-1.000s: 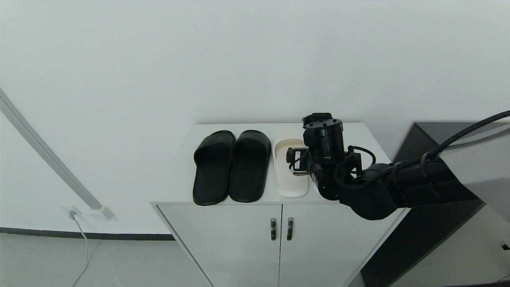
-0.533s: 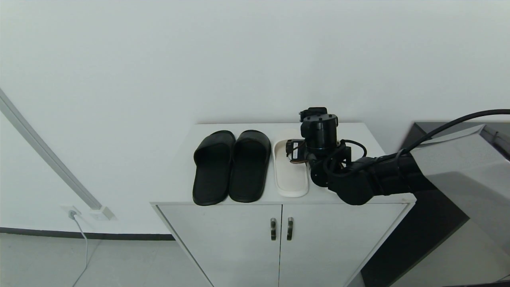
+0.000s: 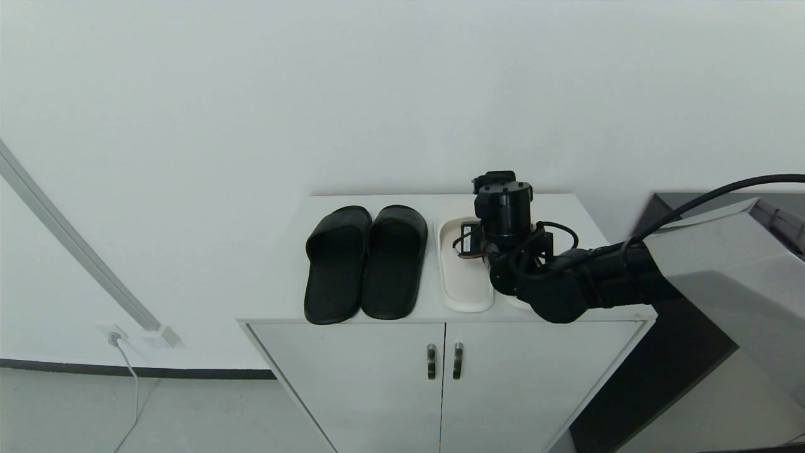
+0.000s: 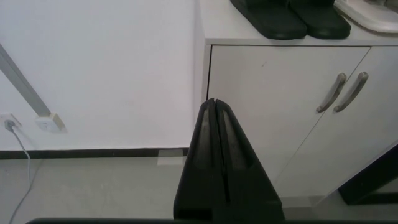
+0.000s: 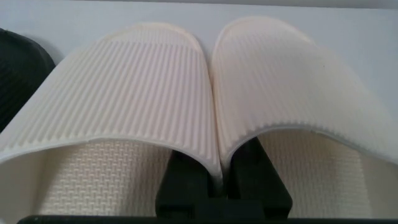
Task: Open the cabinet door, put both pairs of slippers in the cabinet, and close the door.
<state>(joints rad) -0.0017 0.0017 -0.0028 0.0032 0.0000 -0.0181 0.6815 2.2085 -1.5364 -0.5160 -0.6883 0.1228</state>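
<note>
Your right gripper (image 5: 222,175) pinches the white slippers (image 5: 202,84) by inner walls, black slippers (image 3: 365,261) just beside. Cabinet doors (image 3: 390,390) shut; left gripper (image 4: 214,109) pressed together.

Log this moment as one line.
cabinet doors closed | black slippers on top | right gripper shut on white slippers | left gripper shut

I am looking at a plain white wall (image 3: 188,126) meeting a grey floor (image 3: 63,415) along a dark baseboard (image 3: 126,370). A grey conduit (image 3: 69,242) is slanting down to a socket (image 3: 113,336), its white cable (image 3: 133,390) is hanging floorward, and a dark unit (image 3: 641,390) is standing at the right.
</note>
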